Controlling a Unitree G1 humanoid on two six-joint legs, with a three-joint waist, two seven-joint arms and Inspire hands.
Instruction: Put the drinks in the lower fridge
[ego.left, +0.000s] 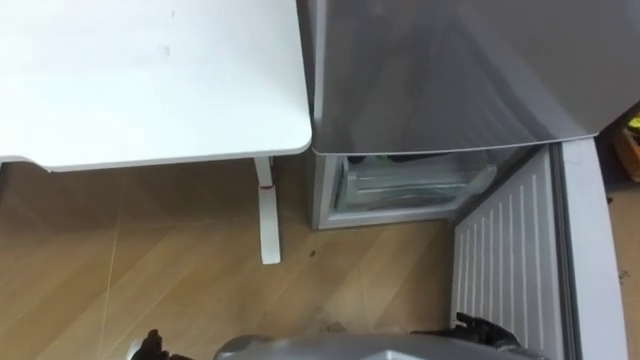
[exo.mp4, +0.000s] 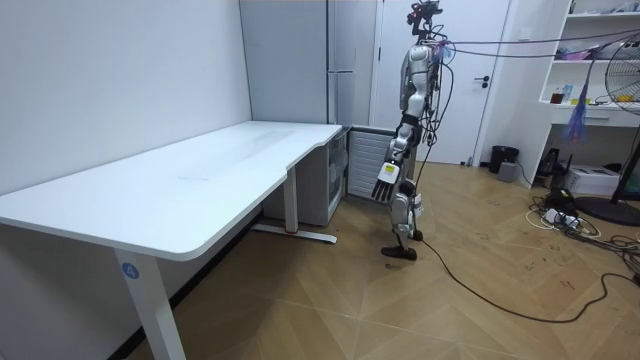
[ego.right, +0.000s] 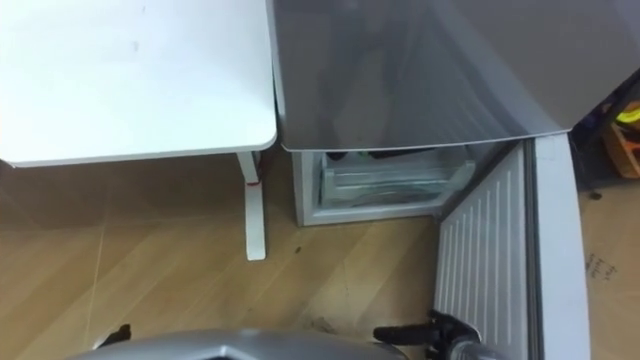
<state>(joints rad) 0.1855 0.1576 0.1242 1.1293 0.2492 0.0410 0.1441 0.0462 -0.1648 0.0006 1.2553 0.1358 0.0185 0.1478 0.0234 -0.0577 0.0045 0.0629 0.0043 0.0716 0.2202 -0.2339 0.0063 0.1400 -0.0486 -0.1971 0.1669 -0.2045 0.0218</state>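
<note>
White worktop (ego.left: 150, 80) at far left. The left hand (exo.mp4: 386, 180) hangs by the robot's side, fingers (exo.mp4: 382, 192) straight and apart, holding nothing. Just right of the worktop the lower fridge (ego.left: 325, 195) stands open, a clear drawer (ego.left: 405, 190) inside. Its door (ego.left: 505, 245) is swung out to the right. The right hand (ego.left: 482, 328) is low beside the door, grip unreadable. Where the drinks are: cannot tell.
</note>
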